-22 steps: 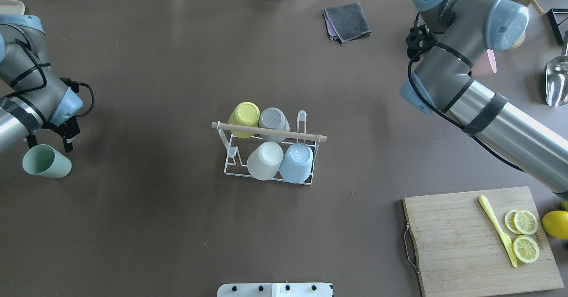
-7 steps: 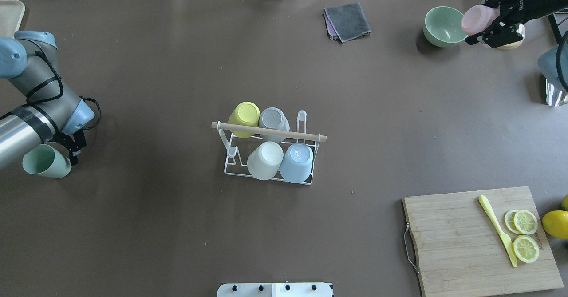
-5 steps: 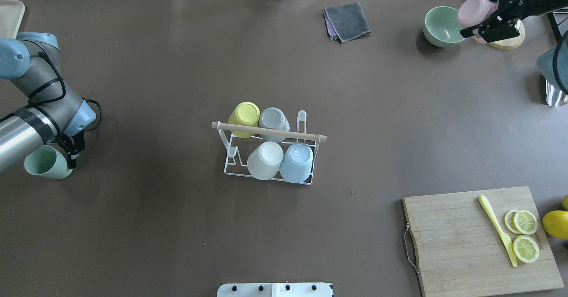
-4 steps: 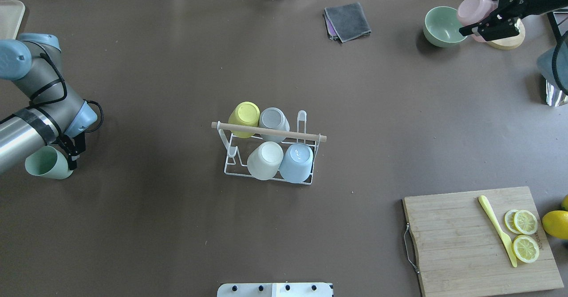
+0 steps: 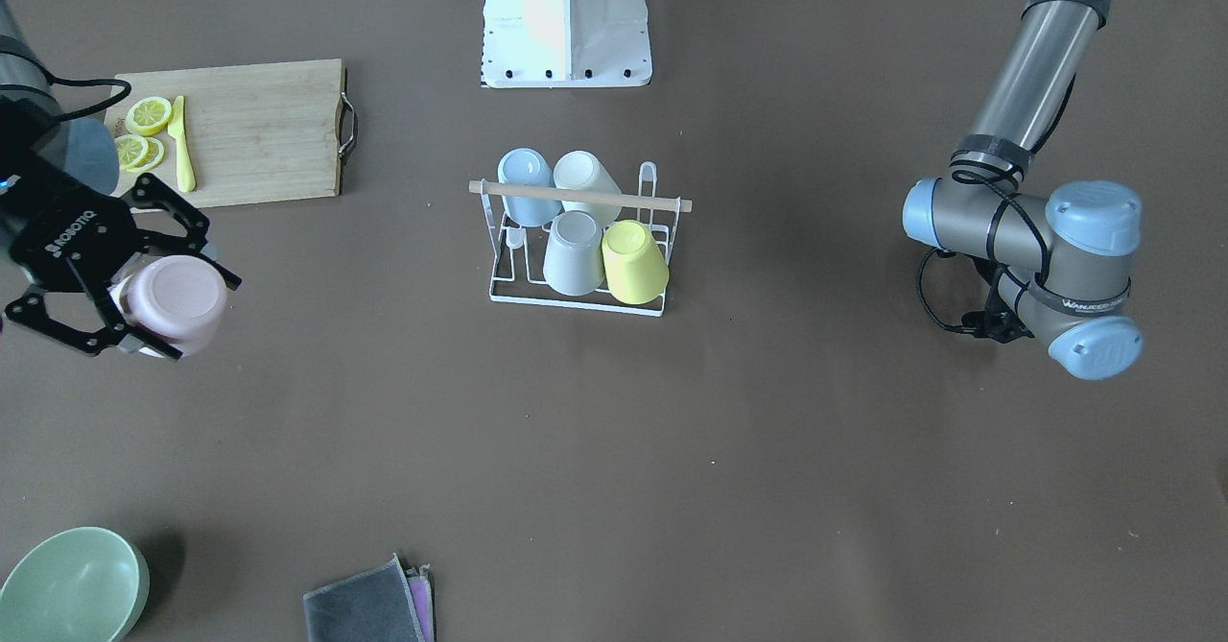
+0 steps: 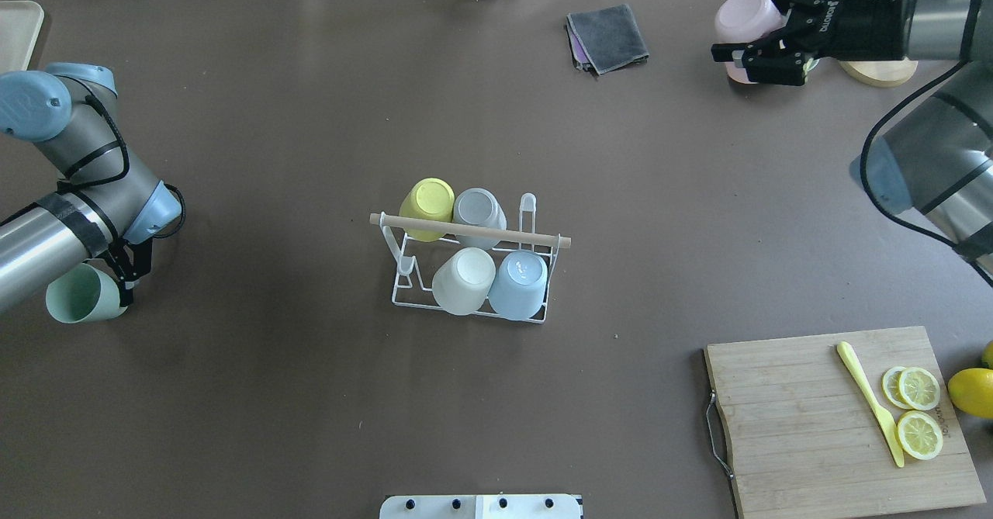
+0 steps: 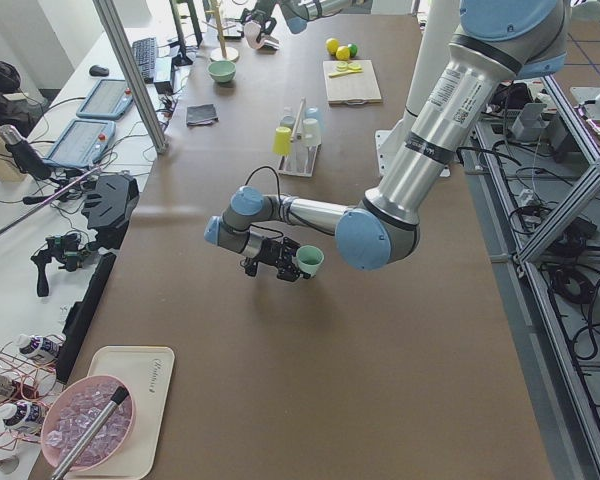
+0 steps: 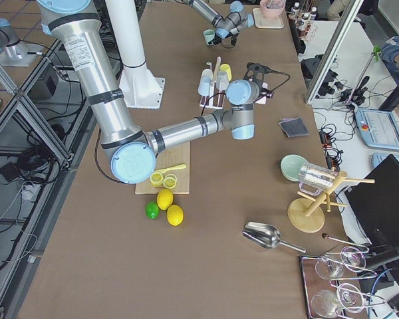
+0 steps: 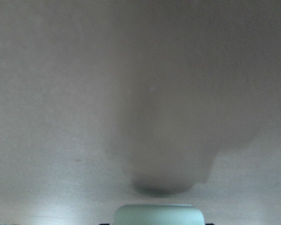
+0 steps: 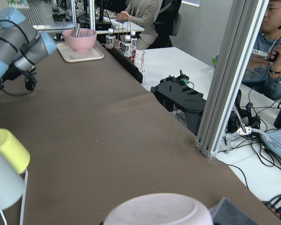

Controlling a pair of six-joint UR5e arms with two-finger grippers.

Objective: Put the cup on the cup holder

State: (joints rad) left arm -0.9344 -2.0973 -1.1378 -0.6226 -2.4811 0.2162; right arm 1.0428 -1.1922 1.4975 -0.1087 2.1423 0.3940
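The cup holder [image 6: 535,239] is a white wire rack with a wooden dowel, at the table's middle; it also shows in the front view [image 5: 633,201]. It holds upturned yellow, grey, white and blue cups. My left gripper [image 6: 116,290] is shut on a mint green cup [image 6: 76,304], held on its side just above the table at the left edge. The cup's rim shows in the left wrist view [image 9: 154,213]. My right gripper [image 6: 756,42] is shut on a pink cup [image 6: 741,16] at the far right, off the table; it also shows in the front view [image 5: 177,298].
A wooden cutting board [image 6: 807,426] with lemon slices and a yellow knife lies at the near right. A grey cloth [image 6: 609,36] lies at the far side. A green bowl [image 5: 67,584] sits near the pink cup. A wooden stand base [image 6: 880,73] is at the far right.
My right gripper has carried the pink cup to the left, high above the table. My left arm has turned slightly and the green cup has shifted a little toward the near edge.
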